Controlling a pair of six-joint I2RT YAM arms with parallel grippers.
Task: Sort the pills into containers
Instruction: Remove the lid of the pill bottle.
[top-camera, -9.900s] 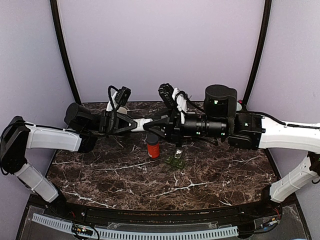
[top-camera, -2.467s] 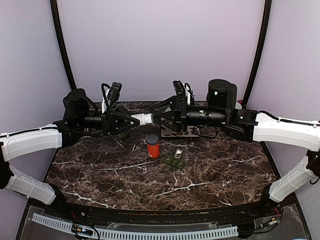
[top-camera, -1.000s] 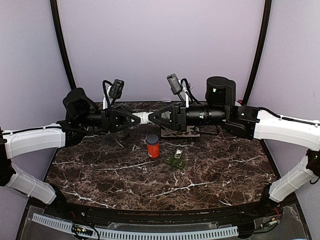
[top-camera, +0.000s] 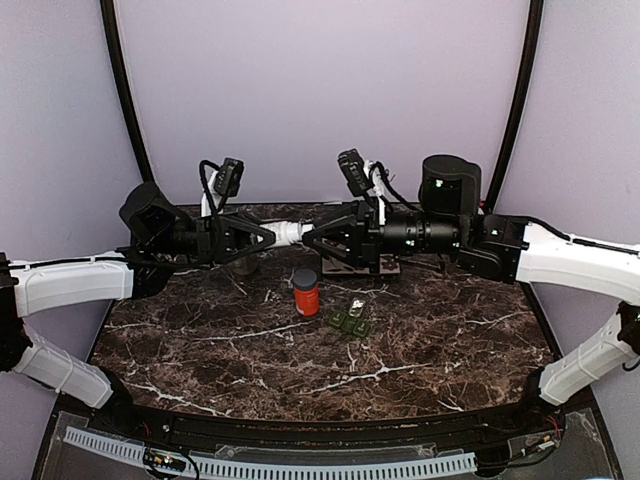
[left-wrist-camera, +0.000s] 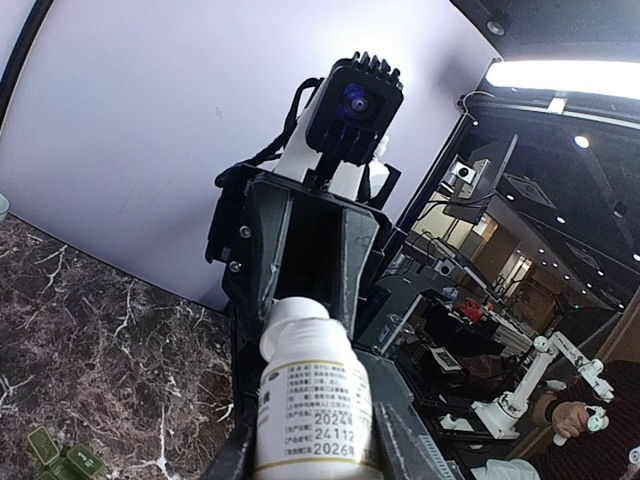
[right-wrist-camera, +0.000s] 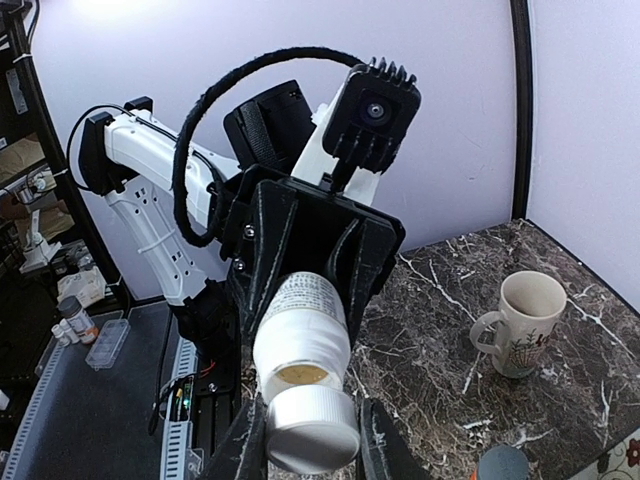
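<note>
Above the near side of the table (top-camera: 450, 350), both arms meet tip to tip. The left gripper (top-camera: 271, 237) is clamped around a white bottle (top-camera: 288, 234), held level. The right gripper (top-camera: 309, 238) is closed on the white cap (right-wrist-camera: 311, 440), which is off the bottle's open mouth. Below them the green pill box (top-camera: 350, 323) lies on the table, near a red jar (top-camera: 306, 292).

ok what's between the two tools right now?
A white pill bottle: left tool grips its body, right tool holds the cap, apparently off the neck. Top view shows the span; right wrist shows the cap.
</note>
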